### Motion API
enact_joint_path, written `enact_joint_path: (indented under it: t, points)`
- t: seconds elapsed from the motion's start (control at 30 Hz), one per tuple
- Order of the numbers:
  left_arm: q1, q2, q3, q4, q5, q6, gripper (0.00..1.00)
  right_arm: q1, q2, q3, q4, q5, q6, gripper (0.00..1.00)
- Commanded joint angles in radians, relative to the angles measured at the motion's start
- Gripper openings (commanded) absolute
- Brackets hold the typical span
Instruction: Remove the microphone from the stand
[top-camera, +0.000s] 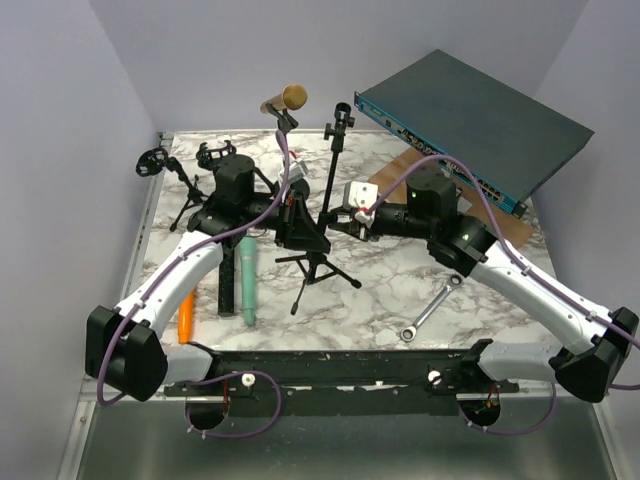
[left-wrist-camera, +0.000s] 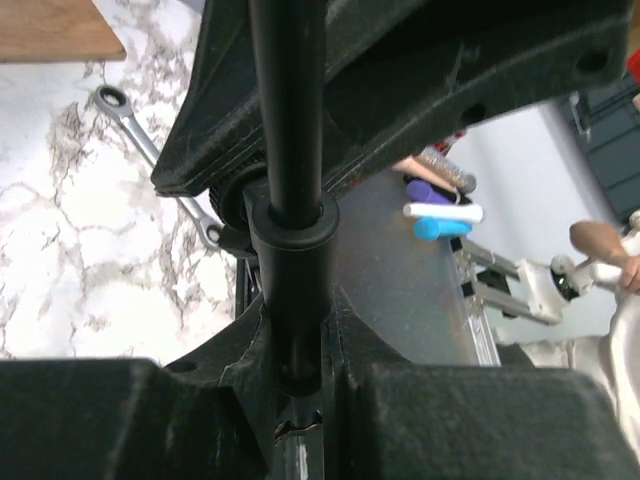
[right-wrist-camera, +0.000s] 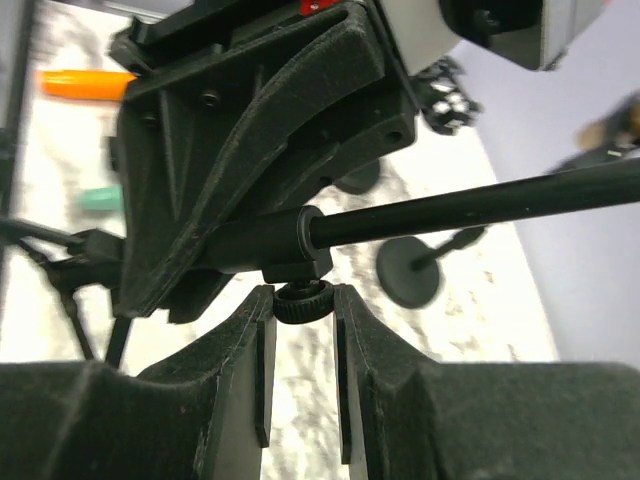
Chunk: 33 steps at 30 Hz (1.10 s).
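A black tripod microphone stand (top-camera: 318, 262) stands mid-table, its pole (top-camera: 333, 170) rising to a clip (top-camera: 343, 112). A microphone with a tan head (top-camera: 285, 99) sits in a clip (top-camera: 289, 121) at the back, just left of it. My left gripper (top-camera: 300, 228) is shut on the stand's pole (left-wrist-camera: 285, 120), low near the collar (left-wrist-camera: 292, 235). My right gripper (top-camera: 336, 220) is shut on the small ribbed knob (right-wrist-camera: 303, 302) under the collar; the pole (right-wrist-camera: 450, 205) runs off to the right in the right wrist view.
A teal microphone (top-camera: 247, 280) and an orange object (top-camera: 186, 316) lie at the left. Two small stands with empty clips (top-camera: 155, 161) (top-camera: 214, 155) stand at back left. A wrench (top-camera: 430, 306) lies at the right front. A blue network switch (top-camera: 470, 110) rests on cardboard (top-camera: 400, 180).
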<state>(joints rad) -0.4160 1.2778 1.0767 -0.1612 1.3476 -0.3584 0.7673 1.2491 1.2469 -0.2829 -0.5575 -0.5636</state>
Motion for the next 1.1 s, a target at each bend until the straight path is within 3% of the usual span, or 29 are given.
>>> enact_joint_path:
  t: [0.0, 0.07, 0.13, 0.27, 0.33, 0.47, 0.6, 0.87, 1.07]
  points:
    - [-0.018, 0.022, -0.060, 0.669, 0.074, -0.517, 0.00, 0.048, -0.014, -0.128, 0.270, 0.406, -0.086, 0.14]
    - [-0.014, 0.045, -0.076, 0.818, 0.072, -0.641, 0.00, 0.063, -0.032, -0.180, 0.357, 0.490, -0.101, 0.18]
    - [-0.009, 0.056, -0.075, 0.842, 0.069, -0.657, 0.00, 0.077, -0.055, -0.214, 0.386, 0.517, -0.105, 0.35]
    - [0.012, 0.053, -0.063, 0.719, 0.056, -0.544, 0.00, 0.084, -0.085, -0.204, 0.324, 0.467, -0.054, 0.67]
    - [0.021, 0.041, -0.044, 0.551, 0.046, -0.414, 0.00, 0.084, -0.100, -0.179, 0.286, 0.441, -0.014, 0.73]
    - [0.025, 0.017, 0.030, 0.113, -0.014, -0.015, 0.00, 0.077, -0.143, -0.117, 0.217, 0.419, 0.082, 0.75]
    - [0.026, 0.001, 0.060, -0.103, -0.110, 0.195, 0.00, 0.043, -0.171, -0.040, 0.162, 0.364, 0.193, 0.75]
    - [0.023, -0.032, 0.070, -0.278, -0.299, 0.407, 0.00, -0.026, -0.133, 0.156, 0.111, 0.367, 0.418, 0.77]
    - [0.001, -0.046, 0.065, -0.321, -0.390, 0.469, 0.00, -0.028, -0.014, 0.276, 0.095, 0.393, 0.464, 0.77]
